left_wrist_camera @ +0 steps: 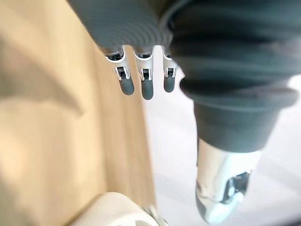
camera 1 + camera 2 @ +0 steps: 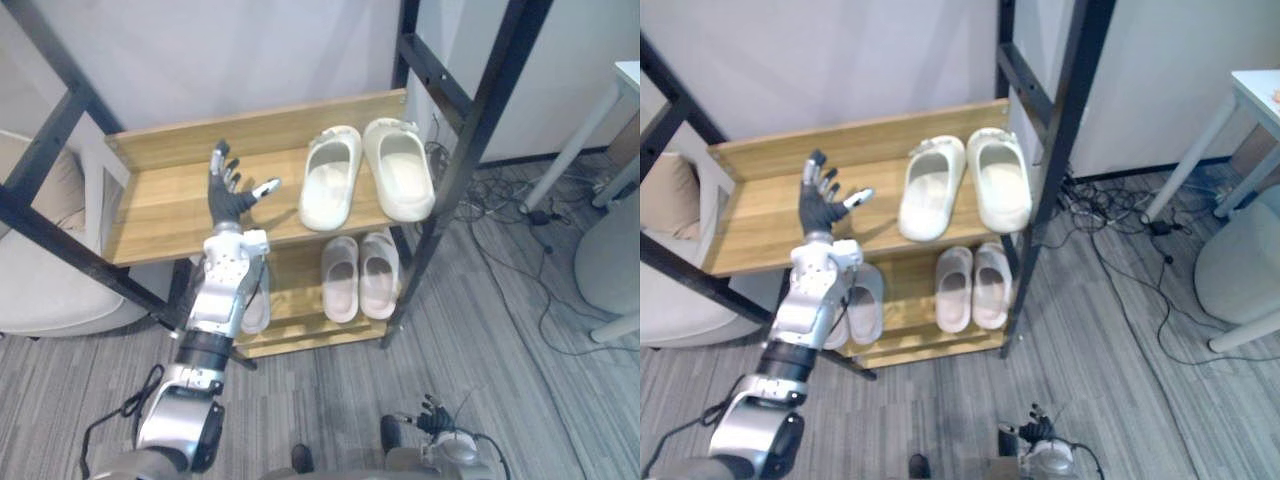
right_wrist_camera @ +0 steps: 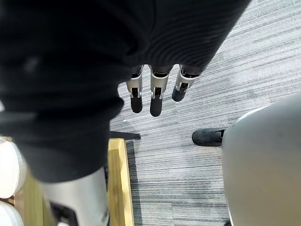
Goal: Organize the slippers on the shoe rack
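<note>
Seems nearly done: cream pair point(image 2: 330, 178) neatly side by side on the top shelf point(image 2: 160, 205), upper centre; pink pair point(image 2: 341, 278) below at centre; another pale slipper point(image 2: 257, 306) half hidden behind the arm. Left hand point(image 2: 232, 195) spread wide over bare shelf, left of the cream pair, holding nothing. Right hand point(image 2: 437, 418) at bottom edge, fingers straight, empty.

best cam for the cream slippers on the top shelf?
Left eye view: both cream slippers lie whole, side by side on the top shelf. The right eye view shows much the same. The left wrist view catches just one slipper's edge. The right wrist view looks at the carpet.
</note>
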{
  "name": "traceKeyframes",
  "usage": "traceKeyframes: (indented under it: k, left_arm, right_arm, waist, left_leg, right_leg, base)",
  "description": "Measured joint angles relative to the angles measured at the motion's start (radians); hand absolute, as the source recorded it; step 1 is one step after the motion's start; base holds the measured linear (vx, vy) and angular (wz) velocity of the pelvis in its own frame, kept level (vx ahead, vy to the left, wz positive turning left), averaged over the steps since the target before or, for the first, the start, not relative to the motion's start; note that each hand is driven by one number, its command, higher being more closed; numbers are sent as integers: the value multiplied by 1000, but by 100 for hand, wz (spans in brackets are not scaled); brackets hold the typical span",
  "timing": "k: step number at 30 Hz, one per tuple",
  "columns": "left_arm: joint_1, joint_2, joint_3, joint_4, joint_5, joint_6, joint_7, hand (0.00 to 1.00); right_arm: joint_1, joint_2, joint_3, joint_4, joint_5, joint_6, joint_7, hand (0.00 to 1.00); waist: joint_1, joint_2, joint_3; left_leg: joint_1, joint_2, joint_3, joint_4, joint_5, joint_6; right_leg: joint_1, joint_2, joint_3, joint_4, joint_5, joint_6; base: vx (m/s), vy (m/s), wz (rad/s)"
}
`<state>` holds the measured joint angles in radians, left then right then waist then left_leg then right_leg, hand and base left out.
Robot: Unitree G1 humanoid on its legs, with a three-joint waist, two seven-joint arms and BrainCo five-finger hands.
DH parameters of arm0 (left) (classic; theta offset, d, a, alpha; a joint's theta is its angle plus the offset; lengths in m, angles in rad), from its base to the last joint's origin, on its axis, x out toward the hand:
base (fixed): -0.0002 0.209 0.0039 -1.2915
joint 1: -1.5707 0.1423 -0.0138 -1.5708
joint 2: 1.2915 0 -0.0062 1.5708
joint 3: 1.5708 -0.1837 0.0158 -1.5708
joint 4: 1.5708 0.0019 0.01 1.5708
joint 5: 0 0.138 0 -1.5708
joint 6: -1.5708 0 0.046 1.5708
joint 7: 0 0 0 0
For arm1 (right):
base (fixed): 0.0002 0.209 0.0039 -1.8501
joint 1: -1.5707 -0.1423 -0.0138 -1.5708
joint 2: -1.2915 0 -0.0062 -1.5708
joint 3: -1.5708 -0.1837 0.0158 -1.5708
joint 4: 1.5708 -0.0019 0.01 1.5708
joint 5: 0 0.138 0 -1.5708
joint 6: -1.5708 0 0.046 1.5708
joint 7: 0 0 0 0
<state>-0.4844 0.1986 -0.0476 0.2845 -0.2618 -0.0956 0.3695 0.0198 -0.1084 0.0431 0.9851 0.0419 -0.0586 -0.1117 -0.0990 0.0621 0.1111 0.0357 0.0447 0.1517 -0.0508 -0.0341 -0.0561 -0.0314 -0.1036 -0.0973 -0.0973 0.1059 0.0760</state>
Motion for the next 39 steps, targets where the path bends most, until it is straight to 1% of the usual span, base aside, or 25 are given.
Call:
traceKeyframes:
  k: [4, 6, 7, 11, 15, 19, 21, 25, 30, 34, 39]
  left_arm:
    - [45, -23, -28, -18, -105, -22, -59, 0]
    - [46, -23, -53, -19, -134, -29, -76, 0]
    - [46, -25, -61, -19, -137, -29, -93, 0]
    - [46, -30, -99, -19, -159, -37, -118, 0]
    - [46, -38, -140, -18, -174, -39, -132, 0]
    - [45, -54, -178, -15, -175, -46, -137, 0]
    - [36, -61, -216, 0, -175, -51, -139, 0]
    - [-6, -74, -264, 49, -176, -51, -140, 0]
    - [-43, -96, -288, 91, -201, -52, -137, 0]
    - [-76, -97, -295, 122, -214, -50, -135, 0]
    - [-93, -100, -295, 140, -222, -50, -132, 0]
  right_arm:
    - [0, 2, 1, 13, 0, 2, -6, 0]
    - [1, 2, 3, 14, 0, 4, -7, 0]
    - [1, 2, 5, 14, 0, 8, -8, 0]
    - [0, 2, 10, 14, 0, 10, -9, 0]
    - [0, 2, 22, 22, 0, 11, -10, 0]
    - [-1, 3, 39, 32, 1, 11, -16, 0]
    - [-1, 8, 39, 38, 1, 11, -17, 0]
    - [-6, 10, 39, 51, 2, 10, -19, 0]
    - [-7, 10, 39, 52, 6, 10, -25, 0]
    - [-9, 12, 37, 52, 7, 10, -26, 0]
    - [-10, 18, 34, 52, 7, 10, -27, 0]
  waist:
    - [14, -10, -5]
    - [16, -13, -7]
    - [16, -14, -7]
    - [16, -16, -9]
    - [16, -31, -18]
    - [15, -42, -24]
    - [15, -48, -29]
    - [13, -51, -35]
    - [8, -53, -36]
    - [-2, -53, -36]
    - [-6, -54, -36]
  left_leg:
    - [0, -1, -4, 0, 0, 0]
    - [1, -1, -9, 0, 1, 1]
    - [1, -1, -11, 0, 1, 1]
    - [1, -2, -22, 0, 3, 1]
    - [1, -2, -30, 0, 4, 1]
    - [1, -4, -30, 0, 4, 1]
    - [2, -4, -30, 0, 4, 1]
    - [2, -5, -29, 0, 4, 2]
    - [2, -5, -28, -1, 4, 2]
    - [2, -5, -25, -1, 4, 1]
    - [2, -4, -23, -2, 4, 1]
  right_leg:
    - [3, -1, -4, 0, 0, 0]
    - [5, -1, -8, 0, -1, 1]
    - [6, -2, -10, 0, -1, 1]
    - [12, -3, -21, 0, -4, 4]
    - [18, -4, -31, 0, -6, 6]
    - [18, -7, -32, 0, -6, 6]
    - [18, -7, -32, 0, -6, 6]
    - [18, -8, -32, 0, -6, 6]
    - [18, -8, -31, 0, -6, 6]
    - [16, -8, -27, 0, -6, 6]
    - [15, -8, -26, 0, -6, 6]
  base:
    - [-4, -3, 1]
    - [-14, -14, 6]
    - [-15, -14, 6]
    - [-17, -15, 8]
    - [-8, -10, 6]
    - [0, 0, 0]
    - [0, 0, 0]
    - [0, 0, 0]
    - [0, 0, 0]
    - [0, 0, 0]
    - [0, 0, 0]
